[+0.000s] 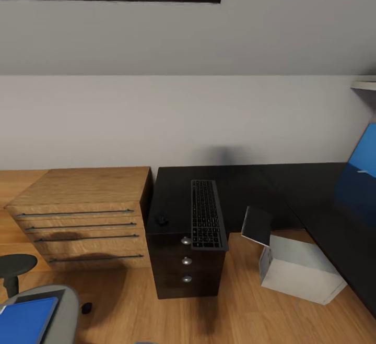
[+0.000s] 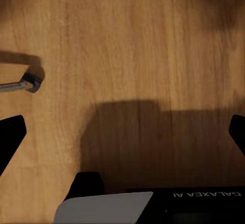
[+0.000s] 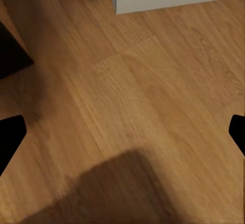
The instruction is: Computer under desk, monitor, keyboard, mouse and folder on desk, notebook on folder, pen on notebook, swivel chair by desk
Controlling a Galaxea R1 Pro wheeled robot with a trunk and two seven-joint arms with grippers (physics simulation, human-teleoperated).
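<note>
Black fingertips (image 2: pixel 11 134) flank the left wrist view; a black body panel (image 2: pixel 204 203) carries white "GALAXEA AI" lettering beside a pale grey plate (image 2: pixel 102 207).

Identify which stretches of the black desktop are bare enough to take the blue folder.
The matte black desk is bare between the slim dark-keyed keyboard and the blue back panel, except for a flat dark object at the front edge, and along the wall behind the keyboard. It is tighter at the left end: the small black mouse occupies the strip beside the light wood cabinet.
</note>
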